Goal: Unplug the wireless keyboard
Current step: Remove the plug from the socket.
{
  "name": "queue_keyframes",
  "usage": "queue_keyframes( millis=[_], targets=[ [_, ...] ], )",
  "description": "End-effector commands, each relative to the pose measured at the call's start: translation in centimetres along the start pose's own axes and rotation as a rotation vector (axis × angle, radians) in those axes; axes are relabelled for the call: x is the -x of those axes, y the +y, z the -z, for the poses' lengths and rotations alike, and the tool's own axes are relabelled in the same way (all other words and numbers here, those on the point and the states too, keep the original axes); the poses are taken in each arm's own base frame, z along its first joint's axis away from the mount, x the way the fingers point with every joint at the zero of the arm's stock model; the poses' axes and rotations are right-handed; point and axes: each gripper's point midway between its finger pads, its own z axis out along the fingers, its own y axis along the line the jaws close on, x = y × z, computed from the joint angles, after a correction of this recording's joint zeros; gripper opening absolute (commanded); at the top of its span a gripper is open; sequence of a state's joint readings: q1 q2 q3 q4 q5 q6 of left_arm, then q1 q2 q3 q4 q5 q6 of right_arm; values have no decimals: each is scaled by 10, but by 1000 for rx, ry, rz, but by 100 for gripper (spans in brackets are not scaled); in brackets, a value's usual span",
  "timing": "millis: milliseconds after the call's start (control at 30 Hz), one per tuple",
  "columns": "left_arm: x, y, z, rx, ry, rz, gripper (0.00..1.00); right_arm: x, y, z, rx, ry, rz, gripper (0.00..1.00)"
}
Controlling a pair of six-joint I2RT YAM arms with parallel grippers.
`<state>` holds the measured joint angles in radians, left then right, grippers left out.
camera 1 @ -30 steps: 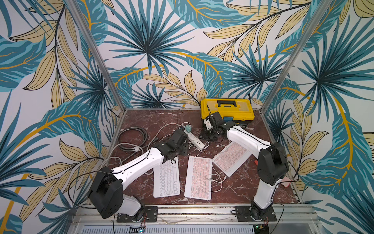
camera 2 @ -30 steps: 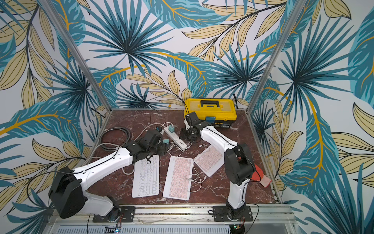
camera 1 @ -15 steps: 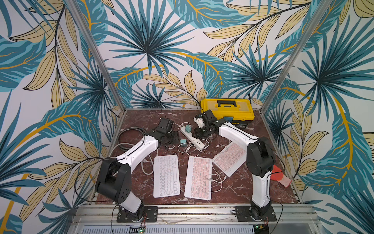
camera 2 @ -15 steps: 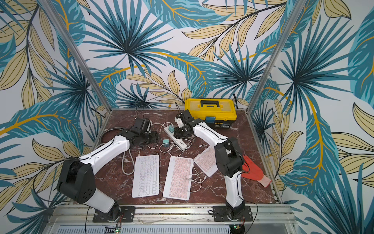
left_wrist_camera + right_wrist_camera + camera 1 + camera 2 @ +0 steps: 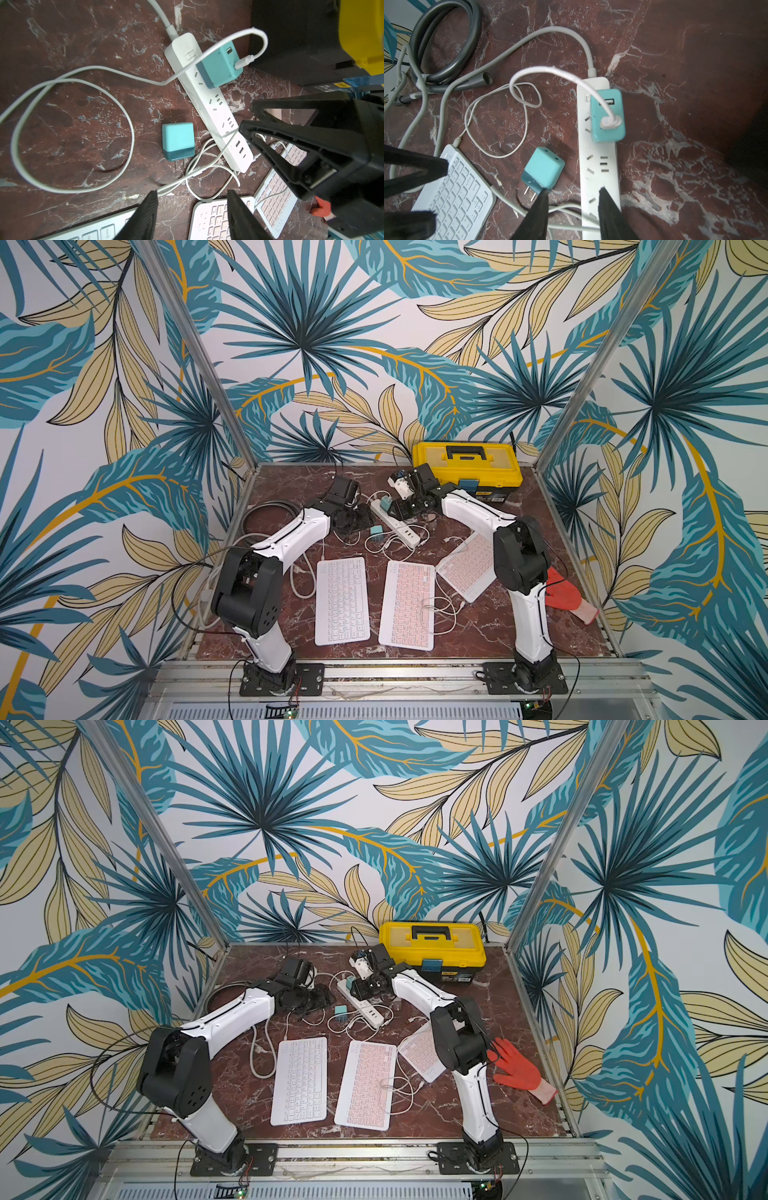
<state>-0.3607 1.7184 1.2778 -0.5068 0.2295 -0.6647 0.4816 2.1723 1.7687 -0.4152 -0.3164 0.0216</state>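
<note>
Three keyboards lie at the front: a white keyboard (image 5: 341, 599), a pink one (image 5: 407, 605) and a tilted pink one (image 5: 469, 564). Behind them lies a white power strip (image 5: 395, 522) (image 5: 209, 104) with a teal charger (image 5: 607, 116) (image 5: 218, 66) plugged in. Its thin white cable loops toward the white keyboard's corner (image 5: 455, 143). A second teal charger (image 5: 178, 143) (image 5: 543, 168) lies loose beside the strip. My left gripper (image 5: 192, 195) hovers open left of the strip. My right gripper (image 5: 572, 191) hangs open over the strip's edge and the loose charger, holding nothing.
A yellow toolbox (image 5: 467, 468) stands at the back right, close behind my right wrist. A grey coiled hose (image 5: 270, 514) lies at the left wall. A red glove (image 5: 519, 1069) lies by the right arm's base. Loose white cables (image 5: 436, 605) cross the middle keyboard.
Both arms have swung back toward the power strip. The left wrist left the white keyboard's top edge and went back and left. The right arm turned left, uncovering the red glove.
</note>
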Motion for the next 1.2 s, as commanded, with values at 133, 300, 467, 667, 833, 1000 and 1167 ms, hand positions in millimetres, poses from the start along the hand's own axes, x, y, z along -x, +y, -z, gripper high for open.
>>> queue_keyframes(
  millis=[133,300,467,667,833,1000,1167],
  targets=[
    [13,0,-6,11,-18,53,55,14,-7,-19,47,-22,38,42],
    [14,4,-15,27,-9,102,55,15,-16,-33,37,-17,49,42],
    [18,2,-21,27,-5,111,55,17,-23,-44,19,-15,60,43],
    [19,3,-27,32,1,122,54,21,-31,-52,-12,-26,83,43],
    [18,6,-34,40,11,142,53,23,-29,-57,5,-41,81,41],
    [20,6,-40,42,15,160,53,22,-27,-58,15,-41,82,34],
    [22,7,-45,45,22,185,53,21,-22,-59,2,-34,113,30]
  ],
)
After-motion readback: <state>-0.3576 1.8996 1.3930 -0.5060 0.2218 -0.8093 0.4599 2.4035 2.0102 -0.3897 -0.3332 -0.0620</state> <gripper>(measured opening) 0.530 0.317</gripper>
